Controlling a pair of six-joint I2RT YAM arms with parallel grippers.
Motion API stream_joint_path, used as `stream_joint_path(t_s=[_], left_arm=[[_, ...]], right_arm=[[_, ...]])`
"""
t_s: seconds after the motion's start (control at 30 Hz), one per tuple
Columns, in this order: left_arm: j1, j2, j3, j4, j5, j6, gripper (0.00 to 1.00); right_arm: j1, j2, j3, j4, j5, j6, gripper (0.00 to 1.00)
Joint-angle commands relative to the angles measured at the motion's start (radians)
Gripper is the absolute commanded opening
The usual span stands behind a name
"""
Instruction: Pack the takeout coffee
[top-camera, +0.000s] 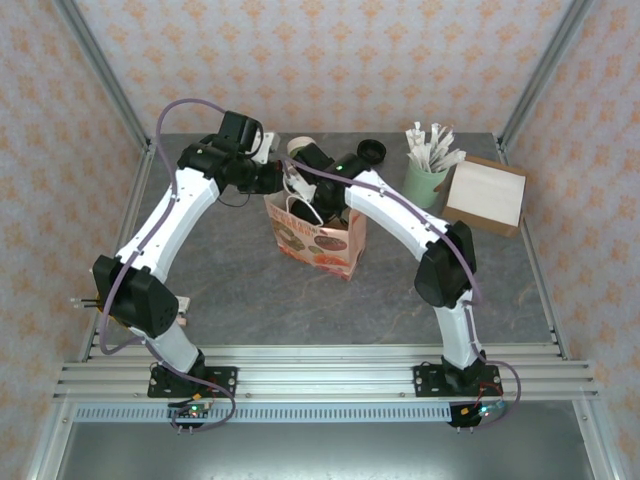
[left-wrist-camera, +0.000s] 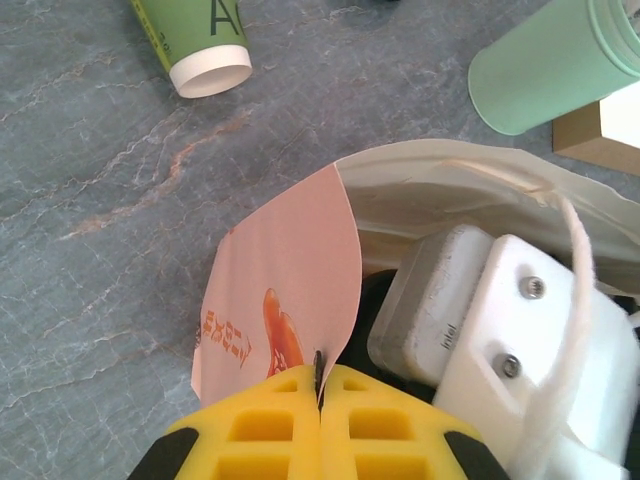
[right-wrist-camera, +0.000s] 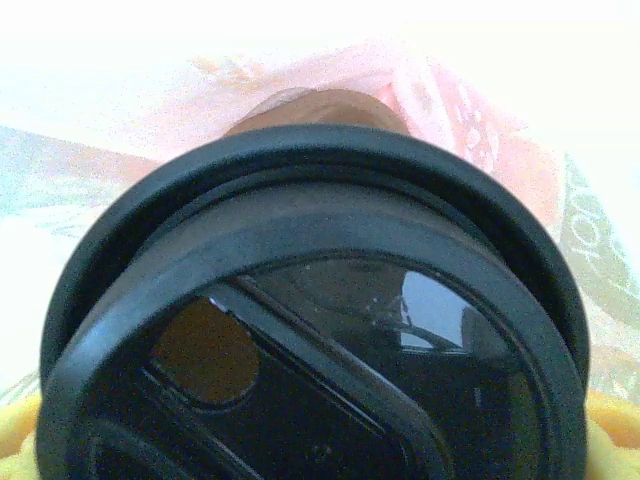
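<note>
Beyond the bag (top-camera: 322, 246) sit one cup (top-camera: 299, 146), one lid (top-camera: 372, 152) (black).

Surface: grey stone-pattern table (top-camera: 230, 290).
Centre: printed paper bag (top-camera: 325, 245), upright, mouth open.
Rear centre: green paper cup (top-camera: 300, 147), cream rim; black lid (top-camera: 372, 152) apart, to its right.
Rear right: mint-green cup (top-camera: 425, 183) of white-wrapped sticks, just beside cardboard box (top-camera: 487, 195).

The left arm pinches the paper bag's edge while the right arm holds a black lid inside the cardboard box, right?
No: the black lid is inside the paper bag, not the cardboard box, which stands apart at the right. The top view shows the right arm reaching into the bag; the rest holds.
</note>
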Motion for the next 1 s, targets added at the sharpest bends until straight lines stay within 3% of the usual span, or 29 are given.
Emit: stream_joint_path(t_s=[0.0, 0.27, 0.5, 0.8, 0.97], left_arm=[[-0.024, -0.015, 0.037, 0.026, 0.053, -0.03, 0.0], [-0.006, -0.028, 0.037, 0.08, 0.025, -0.098, 0.0], [-0.009, -0.03, -0.001, 0.102, 0.073, -0.109, 0.0], [-0.009, -0.021, -0.015, 0.078, 0.082, -0.115, 0.0], [-0.009, -0.011, 0.009, 0.03, 0.086, -0.083, 0.0]], right_arm=[[0.014, 0.028, -0.098, 0.082, 0.026, 0.002, 0.33], [0.014, 0.059, -0.14, -0.049, -0.007, 0.008, 0.32], [0.027, 0.21, 0.133, -0.262, -0.002, 0.051, 0.32], [0.048, 0.379, 0.212, -0.301, 0.034, 0.173, 0.32], [0.066, 0.416, 0.129, -0.274, 0.046, 0.186, 0.32]])
